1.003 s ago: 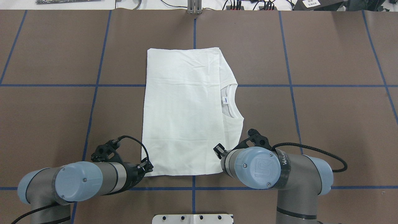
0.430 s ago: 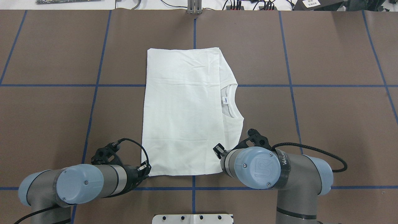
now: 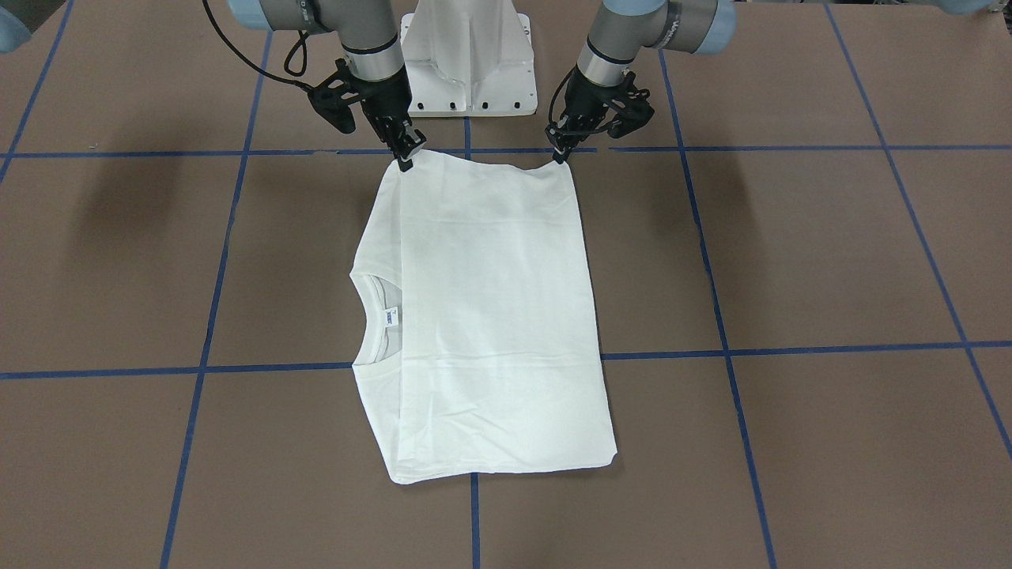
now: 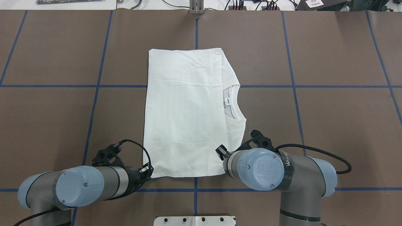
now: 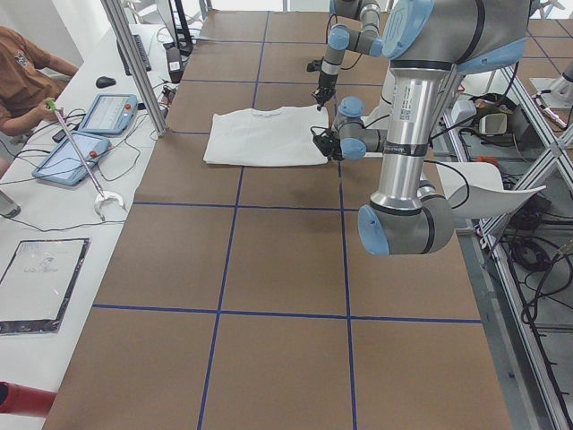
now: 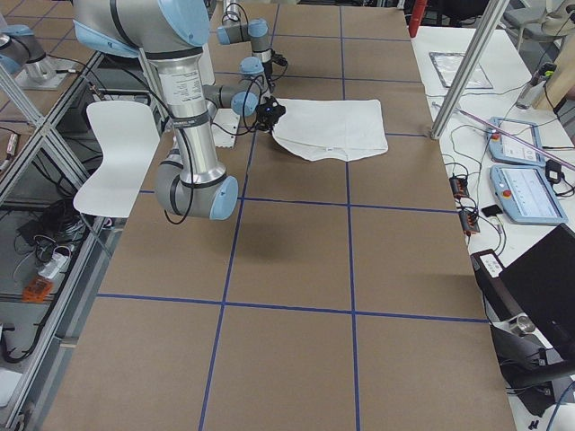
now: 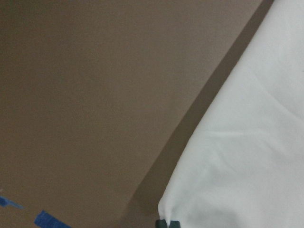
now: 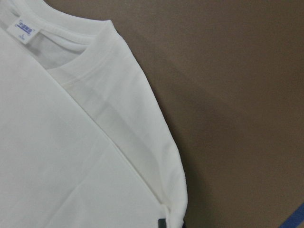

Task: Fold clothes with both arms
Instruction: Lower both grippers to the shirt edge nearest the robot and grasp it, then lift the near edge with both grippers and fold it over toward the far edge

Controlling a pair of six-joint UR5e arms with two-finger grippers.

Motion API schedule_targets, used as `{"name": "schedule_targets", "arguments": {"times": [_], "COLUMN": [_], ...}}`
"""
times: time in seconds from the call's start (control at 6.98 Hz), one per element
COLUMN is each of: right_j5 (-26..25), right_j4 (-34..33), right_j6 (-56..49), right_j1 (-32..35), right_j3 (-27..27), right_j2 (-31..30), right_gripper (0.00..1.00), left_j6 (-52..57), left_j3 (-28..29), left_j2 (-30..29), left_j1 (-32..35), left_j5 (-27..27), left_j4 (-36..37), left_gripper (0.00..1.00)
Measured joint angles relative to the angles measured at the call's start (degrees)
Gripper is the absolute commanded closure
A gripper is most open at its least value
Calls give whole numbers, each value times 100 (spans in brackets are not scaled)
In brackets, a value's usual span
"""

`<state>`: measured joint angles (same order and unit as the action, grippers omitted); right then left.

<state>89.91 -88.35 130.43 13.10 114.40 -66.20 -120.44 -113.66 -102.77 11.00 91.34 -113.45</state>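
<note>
The white shirt (image 4: 185,110) lies folded flat in the middle of the table, with its ribbed collar (image 4: 234,103) and neck label (image 4: 228,101) showing on the right. No black text shows. My left gripper (image 3: 560,155) is shut on the shirt's near left corner, low at the table; it also shows in the overhead view (image 4: 147,172). My right gripper (image 3: 407,162) is shut on the near right corner by the shoulder fold. In the overhead view its fingertips are hidden under its own wrist. Each wrist view shows shirt cloth (image 7: 247,166) (image 8: 57,156) at the fingertip.
The brown table cover (image 4: 329,125) carries a grid of blue tape lines (image 4: 47,86). The white pedestal base (image 3: 466,55) stands between the arms. Tablets (image 5: 85,134) and cables lie along the far edge, where a seated operator (image 5: 22,72) is.
My left arm has shifted slightly toward the robot's side at the shirt's near left corner. The right arm and the shirt have not visibly moved.
</note>
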Motion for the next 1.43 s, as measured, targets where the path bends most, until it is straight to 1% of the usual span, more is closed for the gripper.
{"name": "schedule_targets", "arguments": {"times": [0.43, 0.57, 0.72, 0.86, 1.15, 1.29, 1.43], "right_j5": [-23, -33, -35, -35, 1, 30, 91], "right_j4": [-24, -170, -477, -755, -922, -924, -916], "right_j6": [198, 268, 300, 311, 187, -68, -421], "right_j1": [-398, -510, -567, -561, -187, 130, 472], "right_j3": [487, 667, 925, 1139, 1230, 1141, 918], "right_j2": [-434, -483, -495, -485, -357, -223, -21], "right_gripper": [100, 100, 100, 100, 100, 100, 100], "left_j6": [-319, -471, -566, -596, -298, 52, 435], "left_j3": [-754, -990, -1183, -1306, -1428, -1430, -1364], "left_j2": [50, 95, 137, 146, 105, 58, -44], "left_j1": [-460, -634, -731, -717, -310, -80, 184], "left_j5": [12, 9, 8, 9, 50, 57, 57], "left_j4": [414, 450, 466, 471, 473, 473, 472], "left_gripper": [100, 100, 100, 100, 100, 100, 100]}}
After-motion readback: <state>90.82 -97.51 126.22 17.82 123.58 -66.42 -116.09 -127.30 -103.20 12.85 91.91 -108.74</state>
